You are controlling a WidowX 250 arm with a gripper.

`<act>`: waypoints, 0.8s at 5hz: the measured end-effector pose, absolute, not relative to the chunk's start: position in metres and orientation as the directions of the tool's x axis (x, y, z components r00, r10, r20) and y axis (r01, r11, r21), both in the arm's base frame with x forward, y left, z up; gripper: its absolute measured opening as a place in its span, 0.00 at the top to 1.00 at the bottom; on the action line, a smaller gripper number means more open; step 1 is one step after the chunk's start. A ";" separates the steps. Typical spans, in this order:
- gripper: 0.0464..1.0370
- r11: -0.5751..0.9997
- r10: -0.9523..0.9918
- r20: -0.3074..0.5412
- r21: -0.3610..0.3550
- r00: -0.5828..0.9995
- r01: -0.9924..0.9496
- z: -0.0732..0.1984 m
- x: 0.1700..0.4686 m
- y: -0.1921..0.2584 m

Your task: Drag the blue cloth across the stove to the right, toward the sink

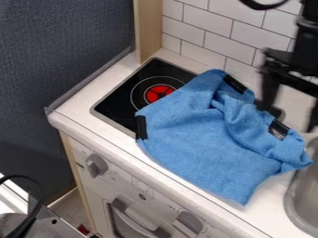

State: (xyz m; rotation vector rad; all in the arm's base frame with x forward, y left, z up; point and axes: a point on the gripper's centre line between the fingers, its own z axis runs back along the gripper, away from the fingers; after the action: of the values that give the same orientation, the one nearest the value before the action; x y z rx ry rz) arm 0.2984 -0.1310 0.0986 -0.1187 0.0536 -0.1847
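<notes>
the blue cloth (pixel 192 125) lies crumpled over the stove (pixel 115 104) and toward the front edge of the counter (pixel 74 109), and the gripper (pixel 290 116), its jaws open near the cloth's right side, could pinch only one loose fold, which may then slip out.

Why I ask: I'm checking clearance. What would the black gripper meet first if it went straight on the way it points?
Pointing down, the gripper would probably meet the blue cloth first, near its right end, though the height between them is hard to judge.
</notes>
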 end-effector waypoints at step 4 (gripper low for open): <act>0.04 0.961 0.276 -0.055 0.008 0.960 -0.275 0.071 0.356 0.018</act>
State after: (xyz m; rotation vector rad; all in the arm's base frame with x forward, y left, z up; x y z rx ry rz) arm 0.3562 0.0179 0.0714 0.0005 0.0556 0.2792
